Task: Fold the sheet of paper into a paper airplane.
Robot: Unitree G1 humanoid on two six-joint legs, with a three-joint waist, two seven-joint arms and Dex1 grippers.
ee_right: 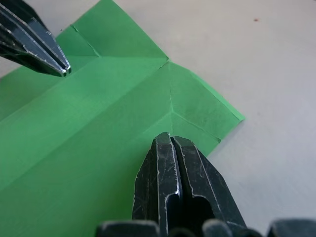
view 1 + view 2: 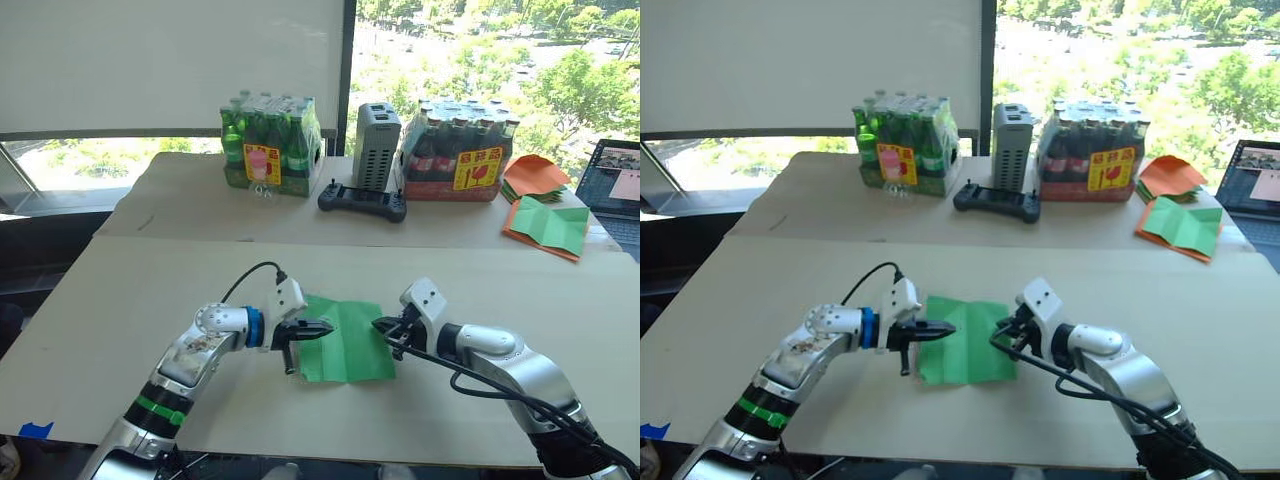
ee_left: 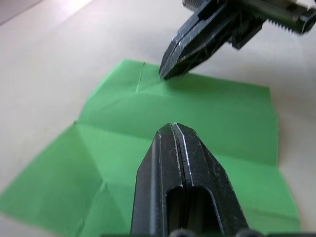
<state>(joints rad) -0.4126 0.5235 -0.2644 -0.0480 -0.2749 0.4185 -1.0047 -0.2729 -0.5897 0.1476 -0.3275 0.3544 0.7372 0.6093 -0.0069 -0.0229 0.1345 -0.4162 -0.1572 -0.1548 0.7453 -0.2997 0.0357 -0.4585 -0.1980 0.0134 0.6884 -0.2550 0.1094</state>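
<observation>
We see the sheet of paper (image 2: 345,340) lying creased on the worktop (image 2: 130,300) between our arms — left tool (image 2: 318,327) and right tool (image 2: 382,324), each pressed together and empty, at opposite edges, probably pinning it flat for the next fold.

One sheet of paper (image 2: 345,341), bright green and creased, is being counted on the near table (image 2: 120,300), and two grippers are being counted at it: the left gripper (image 2: 322,327) and the right gripper (image 2: 380,324). Beyond the sheet of paper, two shrink-wrapped packs of bottles are being tallied, one green pack (image 2: 270,146) and one dark pack (image 2: 458,150). Between those packs, one grey box (image 2: 377,146) and one black controller (image 2: 362,201) are being counted, with one stack of orange sheets (image 2: 535,176), one green sheet edged with orange (image 2: 548,227) and one laptop (image 2: 615,179) to the right of the dark pack.
</observation>
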